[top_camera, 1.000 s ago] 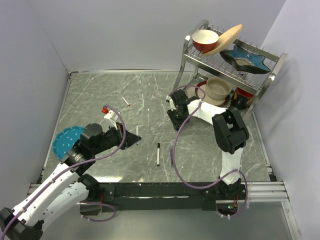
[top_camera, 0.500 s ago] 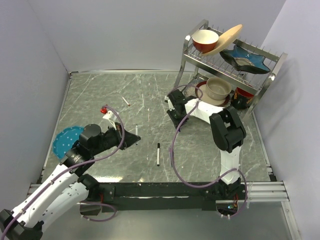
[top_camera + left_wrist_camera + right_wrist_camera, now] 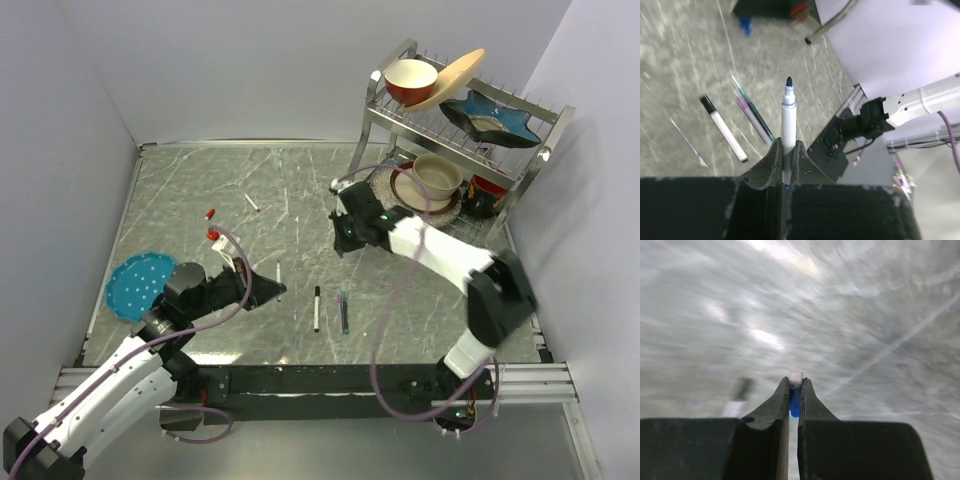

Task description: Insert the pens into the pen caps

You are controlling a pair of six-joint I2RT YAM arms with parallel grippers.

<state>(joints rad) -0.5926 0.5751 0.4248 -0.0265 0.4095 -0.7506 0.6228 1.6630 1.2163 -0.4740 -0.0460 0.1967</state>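
My left gripper [image 3: 268, 290] [image 3: 785, 146] is shut on a white pen [image 3: 277, 273] [image 3: 788, 122], which points away from the jaws and ends in a bare dark blue tip. My right gripper [image 3: 341, 238] [image 3: 795, 383] is shut on a small blue pen cap [image 3: 795, 402] with a pale end, held above the table mid-right. On the table between the grippers lie a white pen with a black end [image 3: 317, 308] [image 3: 724, 129] and a teal pen [image 3: 344, 311] [image 3: 754, 114]. A red-tipped white pen [image 3: 252, 202] and a red cap [image 3: 210, 213] lie further back on the left.
A metal dish rack [image 3: 378, 112] with bowls and plates stands at the back right, close behind the right arm. A blue dotted plate [image 3: 135, 283] lies at the left edge by the left arm. Walls close off the back and both sides.
The right gripper shut on the blue cap, and its arm stretched out, uncovering the teal pen. The left gripper sank slightly with its pen, uncovering a red cap.
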